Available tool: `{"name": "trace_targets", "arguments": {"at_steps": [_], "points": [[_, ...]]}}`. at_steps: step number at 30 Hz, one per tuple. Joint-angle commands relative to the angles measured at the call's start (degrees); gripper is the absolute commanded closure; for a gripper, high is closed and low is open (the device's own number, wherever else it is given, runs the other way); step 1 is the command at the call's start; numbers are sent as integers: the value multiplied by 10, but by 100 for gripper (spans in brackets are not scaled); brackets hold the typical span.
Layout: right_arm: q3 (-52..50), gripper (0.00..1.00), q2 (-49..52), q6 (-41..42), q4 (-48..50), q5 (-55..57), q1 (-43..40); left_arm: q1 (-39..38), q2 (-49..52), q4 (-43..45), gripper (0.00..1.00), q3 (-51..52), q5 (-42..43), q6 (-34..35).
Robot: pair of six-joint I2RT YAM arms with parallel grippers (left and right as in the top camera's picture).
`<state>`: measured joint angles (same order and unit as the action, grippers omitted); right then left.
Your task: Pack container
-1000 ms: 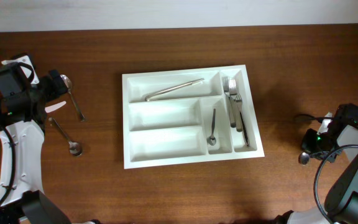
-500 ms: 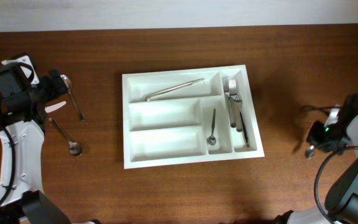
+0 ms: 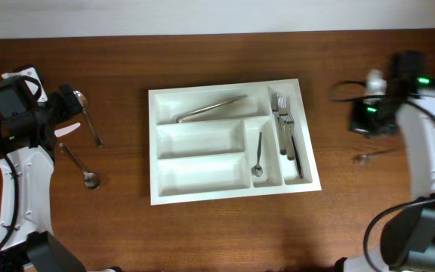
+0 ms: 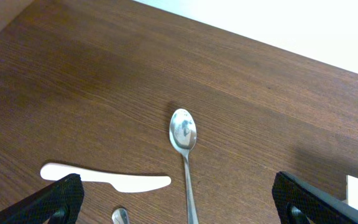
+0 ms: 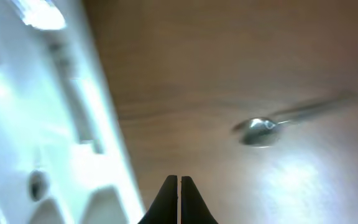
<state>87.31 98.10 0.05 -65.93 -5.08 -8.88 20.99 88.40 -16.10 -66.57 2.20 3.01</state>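
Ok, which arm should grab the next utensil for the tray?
Probably right: that arm is on the move, while the left gripper stays still, open above a spoon and a knife. The right gripper is shut, its nearby spoon off to one side.

One white cutlery tray point(image 3: 198, 172). Four spoons: one small spoon point(image 3: 257, 157) inside the tray; a far spoon point(image 3: 89, 121) and a near spoon point(image 3: 78, 165) left of it; one lone spoon point(image 3: 372, 155) right of it. One white knife point(image 3: 68, 130) left of it. Inside it, one long silver utensil point(image 3: 211, 109) and overlapping forks point(image 3: 284, 125), too bunched to count.
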Motion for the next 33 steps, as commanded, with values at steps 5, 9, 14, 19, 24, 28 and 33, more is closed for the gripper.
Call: {"name": "trace_targets", "arguments": {"at_steps": [5,9,14,19,24,28,33], "points": [[8,96,-11,73,19,81,95,3,3,1,1,-11,-3,0],[7,96,-6,135,32,97,52,3,3,1,1,-11,-3,0],[7,96,10,213,16,83,-29,3,3,1,1,-11,-3,-1],[-7,74,45,317,0,83,-75,3,3,1,1,-11,-3,0],[-38,62,92,384,14,83,-96,3,3,1,1,-11,-3,0],[-42,62,130,411,26,83,-111,3,3,1,1,-11,-3,0],[-42,62,162,447,32,82,-137,3,3,1,1,-11,-3,0]]}}
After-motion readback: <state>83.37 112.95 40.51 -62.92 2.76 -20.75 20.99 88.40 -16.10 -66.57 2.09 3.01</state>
